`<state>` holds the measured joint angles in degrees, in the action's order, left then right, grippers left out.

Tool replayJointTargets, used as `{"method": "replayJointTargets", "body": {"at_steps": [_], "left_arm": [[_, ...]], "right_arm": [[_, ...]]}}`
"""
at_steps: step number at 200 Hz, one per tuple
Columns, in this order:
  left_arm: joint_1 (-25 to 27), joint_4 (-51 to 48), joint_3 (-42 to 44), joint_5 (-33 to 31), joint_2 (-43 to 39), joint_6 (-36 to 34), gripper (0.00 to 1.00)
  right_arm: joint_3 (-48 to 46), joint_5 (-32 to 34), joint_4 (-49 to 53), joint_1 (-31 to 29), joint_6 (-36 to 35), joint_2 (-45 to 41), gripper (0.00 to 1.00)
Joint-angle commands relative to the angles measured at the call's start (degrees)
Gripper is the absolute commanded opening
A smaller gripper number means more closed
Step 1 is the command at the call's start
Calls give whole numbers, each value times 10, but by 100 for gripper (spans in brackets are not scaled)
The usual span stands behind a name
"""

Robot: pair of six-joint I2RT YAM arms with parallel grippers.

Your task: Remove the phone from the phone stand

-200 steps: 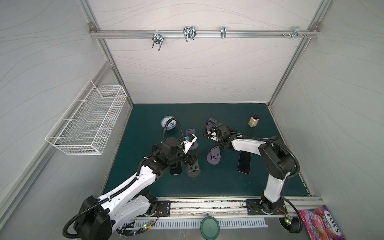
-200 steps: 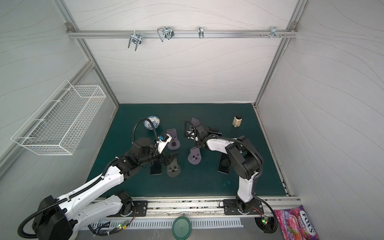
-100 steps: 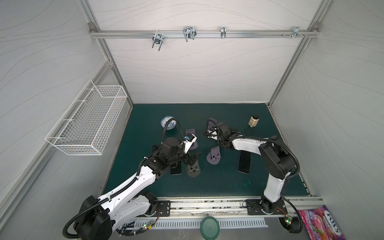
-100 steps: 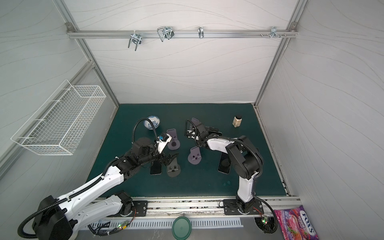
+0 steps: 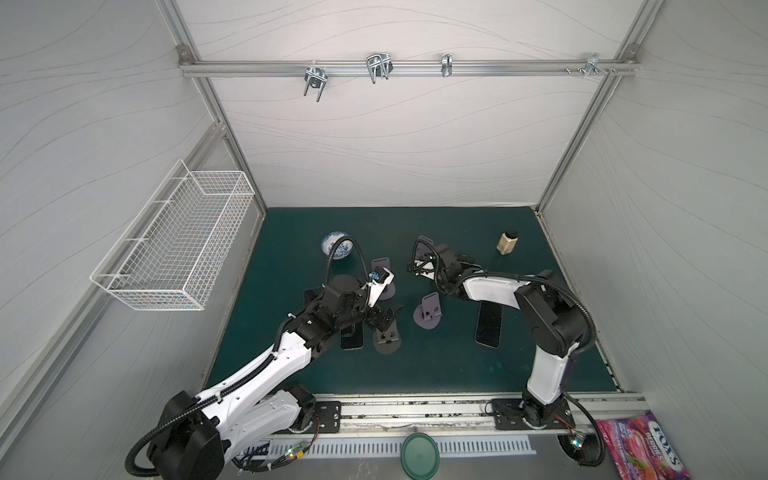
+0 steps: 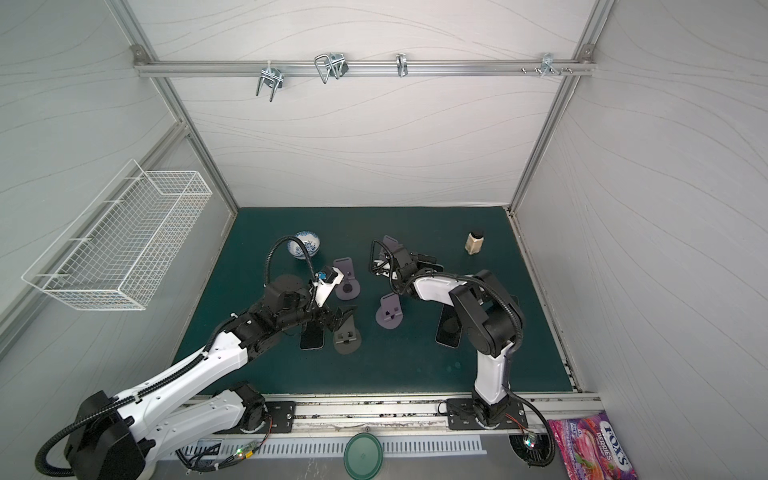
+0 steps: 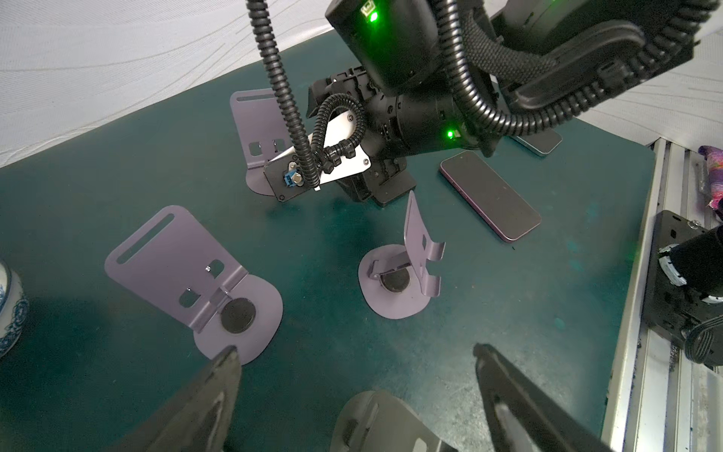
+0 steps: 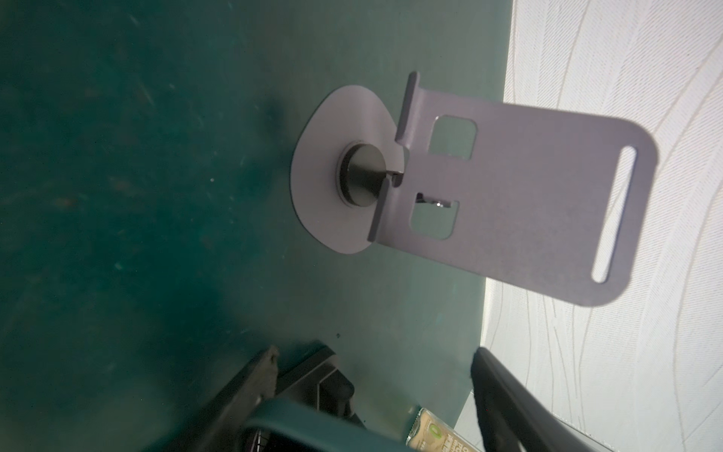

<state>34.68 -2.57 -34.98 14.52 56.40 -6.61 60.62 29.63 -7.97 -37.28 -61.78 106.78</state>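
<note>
Every phone stand in view is bare. A purple stand [image 8: 508, 195] rises just beyond my right gripper [image 8: 373, 352], whose fingers stand apart around a green-edged phone, holding it. Dark phones lie flat on the green mat: one [image 5: 488, 322] beside the right arm and one [image 5: 352, 336] by the left arm. My left gripper [image 5: 386, 318] hangs open above a grey stand [image 5: 387, 338], touching nothing. Two more purple stands [image 5: 428, 311] [image 5: 382, 270] sit between the arms.
A blue-and-white bowl [image 5: 337, 246] sits at the back left and a small jar [image 5: 508, 243] at the back right. A wire basket [image 5: 178, 241] hangs on the left wall. A green lid [image 5: 419, 453] and a sweets bag [image 5: 644, 449] lie in front of the rail.
The right wrist has shifted slightly beside the back stand. The left arm, the phones on the mat and the stands have not moved.
</note>
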Motion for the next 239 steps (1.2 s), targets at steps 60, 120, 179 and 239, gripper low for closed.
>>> {"method": "replayJointTargets", "body": {"at_steps": [60,120,179,239], "left_arm": [[5,18,-11,-4,-2,-1,94],[7,19,-11,-5,-3,-1,94],[7,18,-11,-5,-4,-1,94],[8,17,-11,-5,-4,0,94]], "right_arm": [[-2,0,-21,11,-22,17,79],[-2,-1,-21,12,-27,13,74],[-1,-5,-17,12,-31,7,71],[-1,-8,-14,10,-32,2,69]]}}
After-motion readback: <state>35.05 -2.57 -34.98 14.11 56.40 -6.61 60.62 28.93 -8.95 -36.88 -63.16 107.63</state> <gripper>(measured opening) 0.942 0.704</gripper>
